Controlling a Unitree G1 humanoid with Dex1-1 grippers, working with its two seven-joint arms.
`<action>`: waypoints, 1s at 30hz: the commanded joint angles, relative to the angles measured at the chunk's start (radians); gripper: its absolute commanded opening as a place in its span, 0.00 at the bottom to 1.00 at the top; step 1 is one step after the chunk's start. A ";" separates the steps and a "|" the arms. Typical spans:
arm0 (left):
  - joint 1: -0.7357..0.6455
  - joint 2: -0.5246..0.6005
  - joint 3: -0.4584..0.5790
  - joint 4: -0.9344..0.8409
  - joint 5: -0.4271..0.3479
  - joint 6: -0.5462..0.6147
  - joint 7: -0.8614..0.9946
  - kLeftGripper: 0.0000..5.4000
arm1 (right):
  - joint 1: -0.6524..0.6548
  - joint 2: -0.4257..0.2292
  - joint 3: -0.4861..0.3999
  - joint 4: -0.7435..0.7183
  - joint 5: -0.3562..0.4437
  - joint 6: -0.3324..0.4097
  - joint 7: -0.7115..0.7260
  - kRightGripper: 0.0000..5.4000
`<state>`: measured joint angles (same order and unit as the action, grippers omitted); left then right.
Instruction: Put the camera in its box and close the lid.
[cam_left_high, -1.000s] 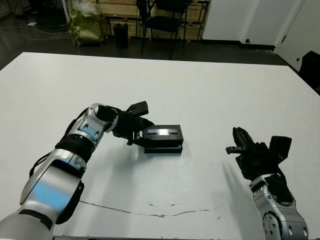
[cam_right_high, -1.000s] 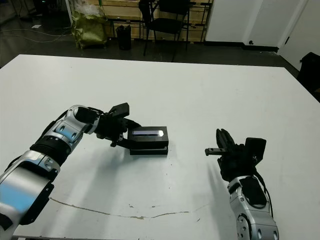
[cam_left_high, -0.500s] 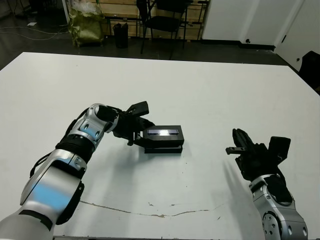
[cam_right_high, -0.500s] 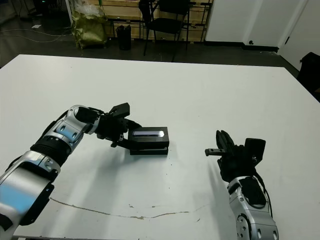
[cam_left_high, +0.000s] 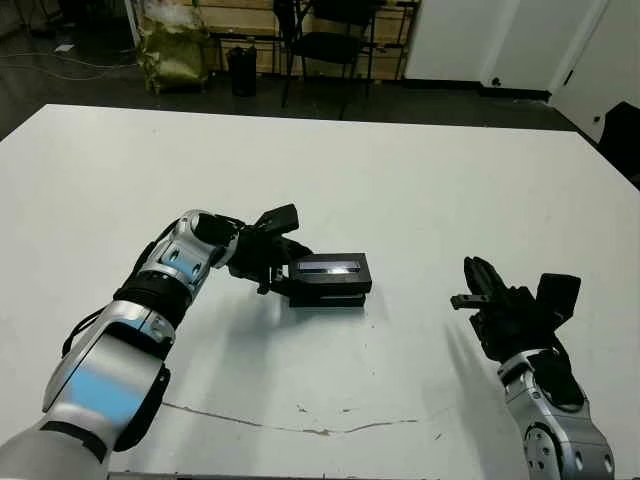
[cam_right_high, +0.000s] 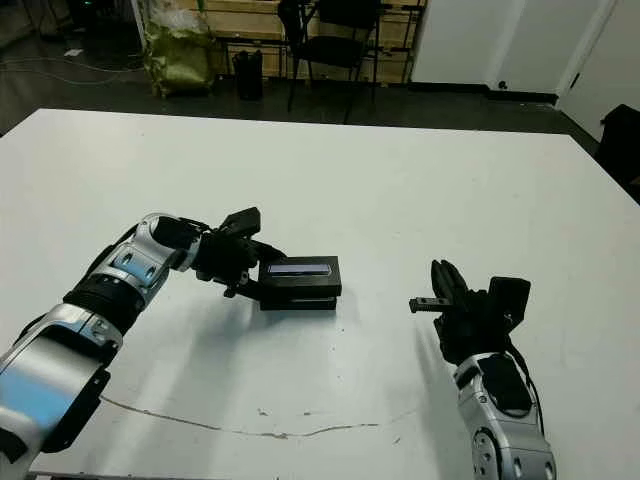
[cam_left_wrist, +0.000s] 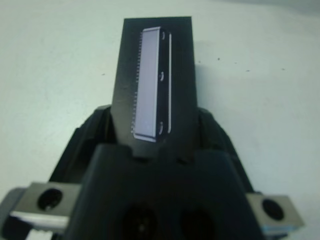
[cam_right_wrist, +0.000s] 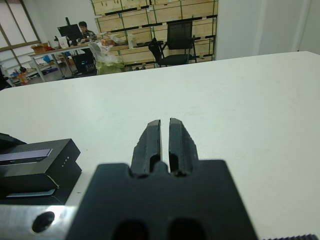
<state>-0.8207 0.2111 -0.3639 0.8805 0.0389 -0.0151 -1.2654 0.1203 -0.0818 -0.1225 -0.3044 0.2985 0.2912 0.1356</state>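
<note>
Lid (cam_left_high: 333, 268) — nudged slightly rightward by left tool (cam_left_high: 281, 272).

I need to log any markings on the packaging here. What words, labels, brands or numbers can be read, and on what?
None can be read.
The lid: its grey strip is blank; the small marks beside it are too blurred to read.
Background crates and shelves: no readable text.

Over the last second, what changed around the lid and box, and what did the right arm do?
The lid, held at its end by the left gripper, shifted slightly toward the robot's right and settled flatter over the box. No release is visible. The right gripper stayed where it was, away from the box, with its fingers shut.
</note>
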 joint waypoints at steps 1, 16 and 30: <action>0.051 -0.016 -0.037 0.018 0.031 0.007 -0.034 0.51 | 0.005 -0.002 -0.005 0.019 -0.006 -0.015 0.003 0.00; 0.047 0.017 -0.057 0.025 0.049 -0.011 -0.044 0.51 | 0.004 0.005 -0.003 0.013 0.000 -0.011 0.007 0.00; 0.050 0.042 -0.079 0.005 0.050 -0.039 -0.066 0.51 | -0.005 0.003 -0.002 0.022 -0.008 -0.014 -0.002 0.00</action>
<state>-0.8246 0.2400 -0.4020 0.8621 0.0455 -0.0605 -1.2700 0.1184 -0.0760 -0.1226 -0.2779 0.2972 0.2528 0.1484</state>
